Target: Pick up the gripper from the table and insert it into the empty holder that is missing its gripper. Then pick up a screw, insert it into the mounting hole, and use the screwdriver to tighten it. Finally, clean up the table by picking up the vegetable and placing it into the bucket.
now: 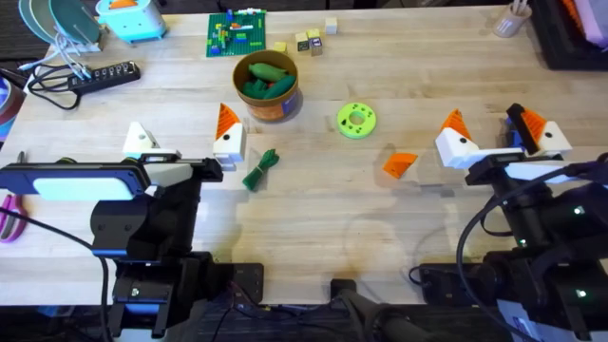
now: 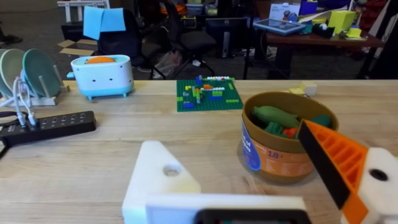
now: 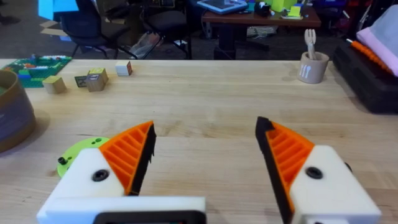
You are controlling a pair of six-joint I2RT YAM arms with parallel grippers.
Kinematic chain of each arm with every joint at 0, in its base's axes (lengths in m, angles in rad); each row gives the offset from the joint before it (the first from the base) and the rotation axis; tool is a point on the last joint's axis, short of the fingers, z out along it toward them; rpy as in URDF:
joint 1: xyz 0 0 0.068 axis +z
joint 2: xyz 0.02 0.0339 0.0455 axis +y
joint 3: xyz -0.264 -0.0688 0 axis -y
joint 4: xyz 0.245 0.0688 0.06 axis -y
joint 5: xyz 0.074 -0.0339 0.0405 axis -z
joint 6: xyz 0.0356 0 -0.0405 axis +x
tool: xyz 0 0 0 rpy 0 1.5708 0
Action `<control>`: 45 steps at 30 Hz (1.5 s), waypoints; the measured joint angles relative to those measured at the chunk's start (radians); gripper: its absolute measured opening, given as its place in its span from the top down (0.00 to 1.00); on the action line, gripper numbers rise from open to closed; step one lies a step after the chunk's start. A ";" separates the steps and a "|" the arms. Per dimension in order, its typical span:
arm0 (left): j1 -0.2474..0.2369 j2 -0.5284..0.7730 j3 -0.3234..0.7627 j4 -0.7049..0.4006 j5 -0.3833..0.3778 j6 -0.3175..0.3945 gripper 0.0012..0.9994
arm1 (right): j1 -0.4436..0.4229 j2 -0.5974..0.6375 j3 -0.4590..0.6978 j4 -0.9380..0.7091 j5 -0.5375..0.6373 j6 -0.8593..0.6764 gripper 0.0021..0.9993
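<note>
Left gripper (image 1: 183, 142) low over table, spread wide, empty, right gripper (image 1: 494, 133) likewise

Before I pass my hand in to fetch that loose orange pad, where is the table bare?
Bare wood lies near of the gripper, between both arms' bases. Crowded: around the bucket, vegetable and lime-green disc.

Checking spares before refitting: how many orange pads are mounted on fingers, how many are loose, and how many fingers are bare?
Mounted pads: 3
Loose pad: 1
Bare finger: 1
Total: 5
</note>
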 joint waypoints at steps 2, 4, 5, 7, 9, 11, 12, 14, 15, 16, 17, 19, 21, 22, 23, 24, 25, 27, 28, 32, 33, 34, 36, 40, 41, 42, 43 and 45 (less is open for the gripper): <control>0.000 0.000 0.000 0.000 0.000 0.000 0.04 | 0.000 0.000 0.000 0.000 0.000 0.000 0.01; 0.000 0.000 0.000 0.000 0.000 0.000 0.04 | 0.000 0.000 0.000 -0.004 0.000 0.000 0.01; 0.000 0.000 0.000 0.000 0.000 0.000 0.04 | 0.000 0.000 0.000 -0.005 0.000 0.000 0.01; 0.000 0.000 0.000 0.000 0.000 0.000 0.04 | 0.000 0.000 0.000 -0.005 0.000 0.000 0.01; 0.000 0.000 0.000 0.000 0.000 0.000 0.04 | 0.000 0.000 0.000 -0.005 0.000 0.000 0.01; 0.000 0.000 0.000 0.000 0.000 0.000 0.04 | 0.000 0.000 0.000 -0.005 0.000 0.000 0.01; 0.000 0.000 0.000 0.000 0.000 0.000 0.04 | 0.000 0.000 0.000 -0.005 0.000 0.000 0.01; 0.000 0.000 0.000 0.000 0.000 0.000 0.04 | 0.000 0.000 0.000 -0.004 0.000 0.000 0.01; 0.000 0.000 0.000 0.000 0.000 0.000 0.04 | 0.000 0.000 0.000 -0.004 0.000 0.000 0.01; 0.000 0.000 0.001 -0.003 0.000 0.000 0.03 | 0.000 0.000 0.000 -0.004 0.000 0.000 0.01; 0.000 0.000 0.003 -0.016 0.001 0.000 0.03 | 0.000 0.000 0.001 -0.005 -0.002 0.002 0.01; 0.000 0.000 0.022 -0.080 0.001 0.000 0.03 | 0.000 0.000 0.007 -0.024 -0.005 0.018 0.01; 0.000 0.001 0.069 -0.177 0.001 0.000 0.03 | 0.000 0.001 0.042 -0.096 -0.009 0.039 0.01; 0.000 0.004 0.103 -0.229 0.002 0.001 0.03 | 0.000 0.003 0.064 -0.145 -0.014 0.047 0.01; 0.000 0.012 0.145 -0.288 0.005 0.000 0.03 | 0.000 0.005 0.089 -0.201 -0.017 0.053 0.01; 0.000 0.027 0.196 -0.346 0.009 0.001 0.03 | 0.000 0.014 0.118 -0.257 -0.019 0.058 0.01; 0.000 0.046 0.248 -0.401 0.017 0.001 0.03 | 0.000 0.030 0.150 -0.307 -0.021 0.062 0.01; 0.000 0.096 0.346 -0.497 0.049 0.003 0.03 | 0.000 0.068 0.222 -0.391 -0.026 0.071 0.01; 0.000 0.133 0.400 -0.556 0.075 0.013 0.03 | 0.000 0.090 0.261 -0.429 -0.027 0.073 0.01; 0.000 0.326 0.588 -0.779 0.193 0.084 0.03 | 0.000 0.203 0.418 -0.545 -0.041 0.083 0.01; 0.000 0.378 0.628 -0.826 0.216 0.101 0.03 | 0.000 0.240 0.458 -0.572 -0.045 0.084 0.01; 0.000 0.431 0.671 -0.876 0.234 0.119 0.03 | 0.000 0.275 0.494 -0.595 -0.048 0.085 0.01; 0.000 0.542 0.764 -0.963 0.265 0.153 0.03 | 0.000 0.342 0.558 -0.633 -0.054 0.087 0.01; 0.000 0.700 0.909 -1.052 0.293 0.195 0.03 | 0.000 0.473 0.688 -0.718 -0.058 0.091 0.01; 0.000 0.729 0.933 -1.056 0.297 0.200 0.03 | 0.000 0.498 0.711 -0.726 -0.058 0.093 0.01; 0.000 0.757 0.952 -1.058 0.300 0.204 0.03 | 0.000 0.519 0.726 -0.727 -0.058 0.094 0.01; 0.000 0.777 0.963 -1.059 0.301 0.207 0.03 | 0.000 0.532 0.733 -0.727 -0.058 0.094 0.01; 0.000 0.812 0.969 -1.065 0.304 0.212 0.03 | 0.000 0.549 0.737 -0.730 -0.058 0.095 0.01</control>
